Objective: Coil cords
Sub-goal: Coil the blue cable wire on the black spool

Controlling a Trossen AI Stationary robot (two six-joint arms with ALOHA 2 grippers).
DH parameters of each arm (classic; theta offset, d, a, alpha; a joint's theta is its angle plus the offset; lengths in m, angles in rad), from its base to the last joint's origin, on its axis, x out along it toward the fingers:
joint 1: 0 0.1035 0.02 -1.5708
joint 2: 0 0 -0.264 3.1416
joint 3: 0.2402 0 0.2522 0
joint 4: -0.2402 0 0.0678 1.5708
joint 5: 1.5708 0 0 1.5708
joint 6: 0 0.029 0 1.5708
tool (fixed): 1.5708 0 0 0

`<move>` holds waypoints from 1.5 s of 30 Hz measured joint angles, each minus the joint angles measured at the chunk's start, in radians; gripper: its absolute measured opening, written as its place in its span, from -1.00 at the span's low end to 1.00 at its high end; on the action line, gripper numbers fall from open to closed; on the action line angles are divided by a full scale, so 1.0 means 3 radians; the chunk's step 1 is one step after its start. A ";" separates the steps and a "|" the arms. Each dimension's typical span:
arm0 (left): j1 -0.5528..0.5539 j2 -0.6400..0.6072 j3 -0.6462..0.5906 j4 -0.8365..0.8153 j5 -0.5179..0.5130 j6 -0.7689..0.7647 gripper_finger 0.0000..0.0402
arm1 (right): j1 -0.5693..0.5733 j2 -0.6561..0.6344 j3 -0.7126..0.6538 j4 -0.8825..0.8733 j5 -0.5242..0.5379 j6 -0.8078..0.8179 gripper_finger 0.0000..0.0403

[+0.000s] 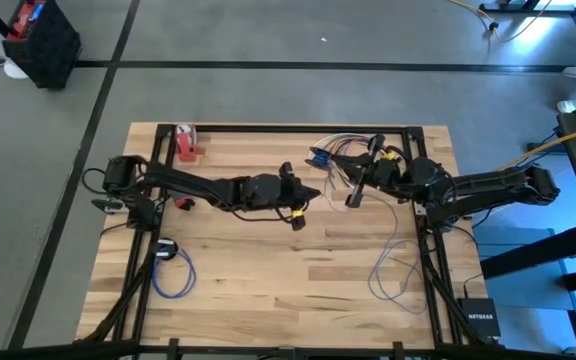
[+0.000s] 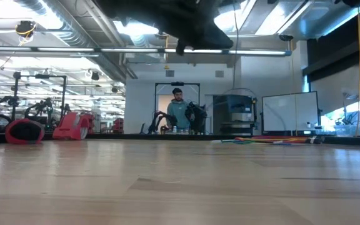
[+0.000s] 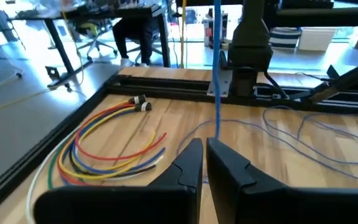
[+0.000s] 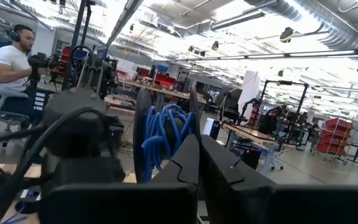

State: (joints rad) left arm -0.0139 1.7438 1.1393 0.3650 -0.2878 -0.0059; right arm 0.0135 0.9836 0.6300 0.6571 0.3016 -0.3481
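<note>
High view: both arms meet above the upper middle of the table (image 1: 268,290). The left gripper (image 3: 205,158) is clamped on a taut blue cord (image 3: 217,68) running upward, and the right gripper (image 4: 196,134) is clenched around a bunched coil of blue cord (image 4: 163,134).

Grey concrete floor (image 1: 268,95) lying around wooden table (image 1: 268,290), dark seam lines crossing it. Black bin (image 1: 43,40) standing beyond table's far left corner. Ceiling strip lights (image 2: 136,50) glowing over open workshop. Person (image 2: 179,112) standing by doorway in white back wall (image 2: 261,75). Red cases (image 2: 74,125) sitting left.
</note>
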 joint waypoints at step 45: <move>0.0019 0.0270 0.0005 0.0845 0.0540 0.0243 -0.33 | 0.0000 0.0003 -0.0004 -0.0015 -0.0001 -0.0079 -0.96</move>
State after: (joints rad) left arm -0.0082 1.8248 1.1408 0.6183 -0.1257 0.0670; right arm 0.0135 0.9844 0.6289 0.6526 0.3012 -0.3717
